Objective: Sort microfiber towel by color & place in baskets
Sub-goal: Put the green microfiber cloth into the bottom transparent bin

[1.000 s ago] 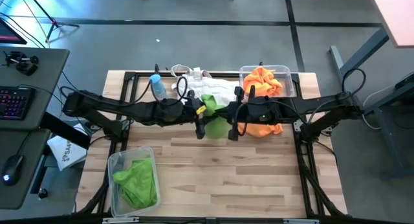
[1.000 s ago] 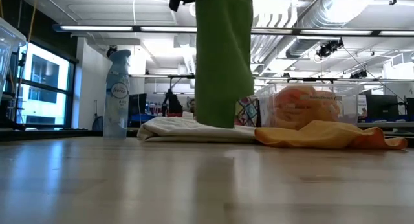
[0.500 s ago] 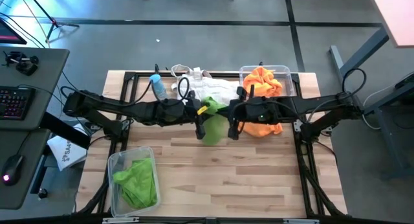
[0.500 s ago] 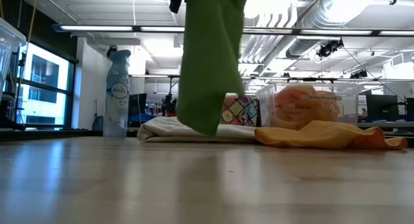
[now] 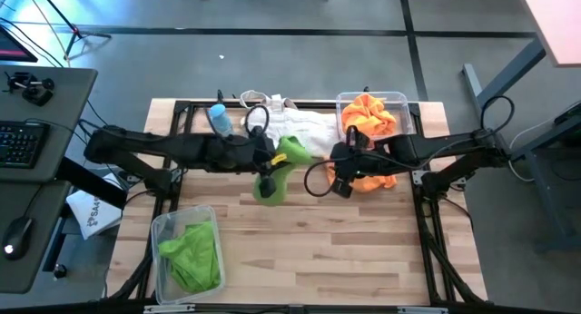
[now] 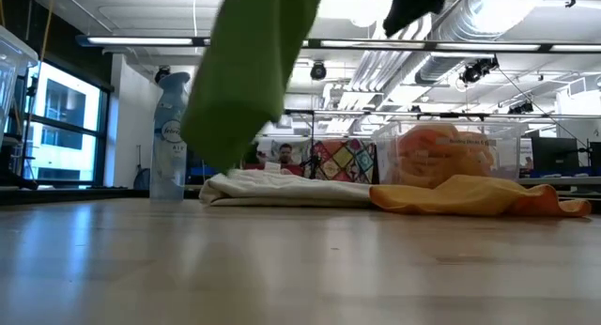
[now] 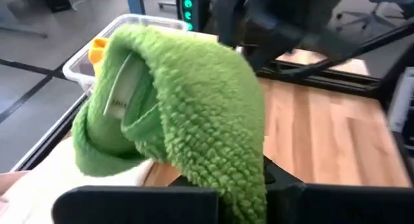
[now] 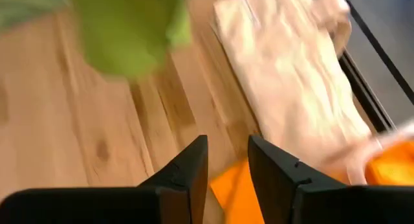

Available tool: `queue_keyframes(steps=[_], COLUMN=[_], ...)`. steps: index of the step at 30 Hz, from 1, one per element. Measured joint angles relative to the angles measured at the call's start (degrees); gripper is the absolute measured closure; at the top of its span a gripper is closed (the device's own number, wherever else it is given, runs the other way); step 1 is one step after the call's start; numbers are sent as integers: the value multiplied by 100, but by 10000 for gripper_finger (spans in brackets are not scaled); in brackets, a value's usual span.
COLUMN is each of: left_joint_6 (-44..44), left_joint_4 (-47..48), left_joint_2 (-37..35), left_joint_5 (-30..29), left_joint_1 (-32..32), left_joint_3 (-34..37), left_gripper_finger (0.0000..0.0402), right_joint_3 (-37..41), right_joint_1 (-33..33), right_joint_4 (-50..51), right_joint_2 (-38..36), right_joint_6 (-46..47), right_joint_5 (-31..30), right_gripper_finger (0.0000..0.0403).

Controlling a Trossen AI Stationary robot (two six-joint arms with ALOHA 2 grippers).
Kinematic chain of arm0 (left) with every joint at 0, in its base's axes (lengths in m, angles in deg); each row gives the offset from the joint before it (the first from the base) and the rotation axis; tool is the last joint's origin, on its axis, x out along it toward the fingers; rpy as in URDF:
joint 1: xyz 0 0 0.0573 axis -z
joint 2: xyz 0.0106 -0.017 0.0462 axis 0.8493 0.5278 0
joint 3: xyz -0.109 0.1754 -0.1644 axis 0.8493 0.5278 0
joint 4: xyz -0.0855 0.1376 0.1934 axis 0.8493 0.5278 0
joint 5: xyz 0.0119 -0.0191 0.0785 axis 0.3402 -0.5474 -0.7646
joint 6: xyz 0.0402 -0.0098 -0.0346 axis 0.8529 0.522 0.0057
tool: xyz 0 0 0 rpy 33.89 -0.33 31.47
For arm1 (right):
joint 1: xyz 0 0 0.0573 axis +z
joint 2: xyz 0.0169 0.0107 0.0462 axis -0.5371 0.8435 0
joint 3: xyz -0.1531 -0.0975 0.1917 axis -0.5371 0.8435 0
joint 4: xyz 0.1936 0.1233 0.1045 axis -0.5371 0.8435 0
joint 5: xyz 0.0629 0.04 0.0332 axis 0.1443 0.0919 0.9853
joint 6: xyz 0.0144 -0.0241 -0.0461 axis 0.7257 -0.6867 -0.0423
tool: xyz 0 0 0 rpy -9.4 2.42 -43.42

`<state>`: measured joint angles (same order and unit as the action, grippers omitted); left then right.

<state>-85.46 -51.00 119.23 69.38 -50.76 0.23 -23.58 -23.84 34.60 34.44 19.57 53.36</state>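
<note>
A green microfiber towel (image 5: 270, 189) hangs in the air over the table's middle, with my left gripper (image 5: 264, 169) shut on it. In the low view the towel (image 6: 242, 76) is clear of the tabletop. My right gripper (image 8: 228, 160) stands open just to the right, above an orange towel (image 5: 374, 181) lying flat on the table, and touches nothing. One clear basket (image 5: 410, 108) at the far right holds orange towels. Another basket (image 5: 160, 230) at the near left holds green ones. My left gripper is shut on a bunched part of the green towel (image 7: 240, 179); the cloth folds over the fingers and hides the place of contact. The fingers come from the table's left, slanting slightly down. The towel hangs slack below them, lifted clear.
A white fabric bag (image 5: 304, 128) lies at the far middle, behind the hanging towel. A spray bottle with a blue cap (image 5: 219, 120) stands far left of it. Bare wood spans the near half of the table (image 5: 318, 250).
My right gripper has opened, let go of the green towel and tipped downward over the orange towel. My left gripper has shut on the towel. The towel's lower end has swung left, off the white bag.
</note>
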Motion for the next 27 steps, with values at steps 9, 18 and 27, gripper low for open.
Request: queue_keyframes(steps=[9, 18, 27], left_joint_6=[-800, -2512, -4868], left_joint_4=[3304, 4598, 5492], left_joint_2=[-5, -9, 83], left_joint_5=[309, 292, -165], left_joint_1=[625, 1771, 3307], left_joint_3=[-2337, -3033, -3031], left_gripper_finger=[401, 402, 401], right_joint_3=[13, 15, 17], right_joint_1=[0, 2, 2], right_joint_4=[433, 413, 394], right_joint_2=[0, 0, 0], right_joint_6=[651, 736, 875], right_joint_5=[-412, -412, -410], right_gripper_finger=[293, 293, 293])
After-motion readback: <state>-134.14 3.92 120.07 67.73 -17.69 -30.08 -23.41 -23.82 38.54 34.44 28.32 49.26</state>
